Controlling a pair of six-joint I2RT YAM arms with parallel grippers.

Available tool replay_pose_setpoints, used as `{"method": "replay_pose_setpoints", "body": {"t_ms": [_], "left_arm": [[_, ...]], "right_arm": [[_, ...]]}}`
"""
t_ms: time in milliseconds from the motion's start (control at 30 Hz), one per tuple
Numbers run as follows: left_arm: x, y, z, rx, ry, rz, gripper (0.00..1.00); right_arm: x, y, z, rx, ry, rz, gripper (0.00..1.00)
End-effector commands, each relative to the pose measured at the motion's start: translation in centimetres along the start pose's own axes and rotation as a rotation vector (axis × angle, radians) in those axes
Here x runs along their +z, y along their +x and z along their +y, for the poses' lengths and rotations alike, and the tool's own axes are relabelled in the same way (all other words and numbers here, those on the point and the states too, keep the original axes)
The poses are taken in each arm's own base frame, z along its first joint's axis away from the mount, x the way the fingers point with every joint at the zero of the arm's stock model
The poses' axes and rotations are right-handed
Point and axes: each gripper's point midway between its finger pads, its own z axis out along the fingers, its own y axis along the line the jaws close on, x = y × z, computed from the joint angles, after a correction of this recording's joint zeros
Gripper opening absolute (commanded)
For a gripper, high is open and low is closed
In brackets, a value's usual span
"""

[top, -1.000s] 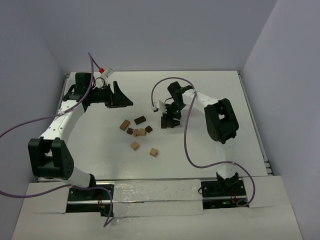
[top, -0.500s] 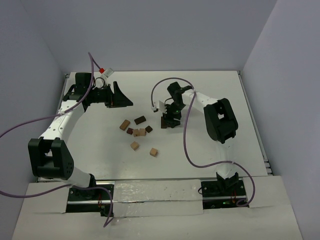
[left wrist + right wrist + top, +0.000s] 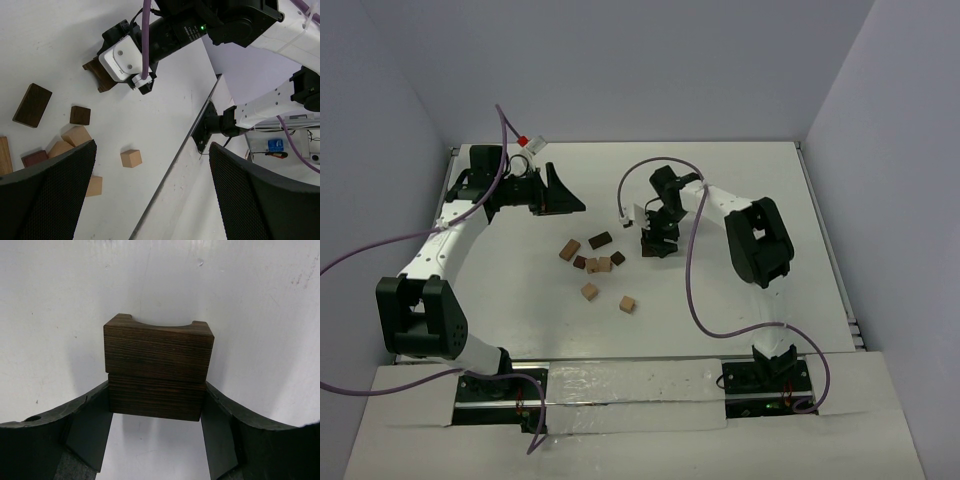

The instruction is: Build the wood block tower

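while the left gripper (image 3: pixel 567 195) hangs over the far left of the white bench (image 3: pixel 750 180) with its fingers (image 3: pixel 50 190) spread wide and nothing between them, the right gripper (image 3: pixel 155 407) clamps a dark brown wooden block (image 3: pixel 155 399). a second dark brown block with a curved notch (image 3: pixel 157 347) touches it just beyond. tan and dark brown wood blocks (image 3: pixel 596 263) lie loose mid-bench, left of the right gripper, with two tan cubes (image 3: pixel 589 291) apart, nearer the arm bases.
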Motion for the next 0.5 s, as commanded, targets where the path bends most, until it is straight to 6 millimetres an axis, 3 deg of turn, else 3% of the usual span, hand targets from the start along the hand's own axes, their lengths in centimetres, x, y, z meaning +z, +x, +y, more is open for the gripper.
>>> {"method": "replay_pose_setpoints", "body": {"t_ms": [0,467], "left_arm": [[-0.73,-0.71,-1.18,0.067,0.028,-0.022,0.99],[-1.01,-0.53,-0.65,0.064,0.022,-0.024,0.99]], "right_arm": [[0.20,-1.18,-0.13,-0.016,-0.001,-0.006,0.58],[0.66,-1.37,-0.43,-0.002,0.005,0.020,0.63]]}}
